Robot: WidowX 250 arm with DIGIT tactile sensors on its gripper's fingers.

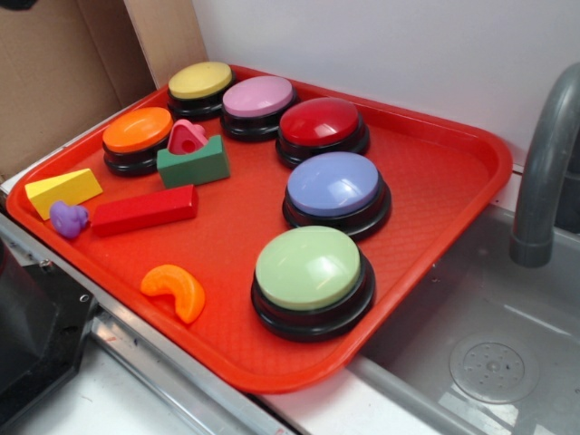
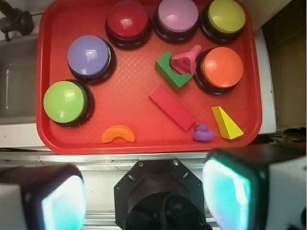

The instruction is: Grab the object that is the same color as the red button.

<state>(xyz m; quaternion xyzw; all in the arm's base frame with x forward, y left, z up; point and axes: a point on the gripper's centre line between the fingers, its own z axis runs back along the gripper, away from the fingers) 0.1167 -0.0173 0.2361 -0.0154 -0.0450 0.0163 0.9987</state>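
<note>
Exterior view: the red button (image 1: 321, 124) sits near the tray's (image 1: 453, 181) far edge between a pink button (image 1: 258, 98) and the far right corner; its colour match, the bar (image 1: 145, 209), lies flat near the tray's left edge, just beside a purple piece (image 1: 68, 218) and a yellow wedge (image 1: 62, 189), with a green block (image 1: 194, 164) close behind. No gripper shows here. Wrist view: the bar (image 2: 171, 107) runs diagonally, its lower end almost touching the purple piece (image 2: 203, 133). The gripper (image 2: 144, 196) hangs released, pads (image 2: 225, 191) wide apart, off the tray's near edge and holding nothing. To grab well, I judge it should come down over the bar's middle, turn so the pads close across the narrow width, and stay clear of the purple piece and green block (image 2: 169, 69).
</note>
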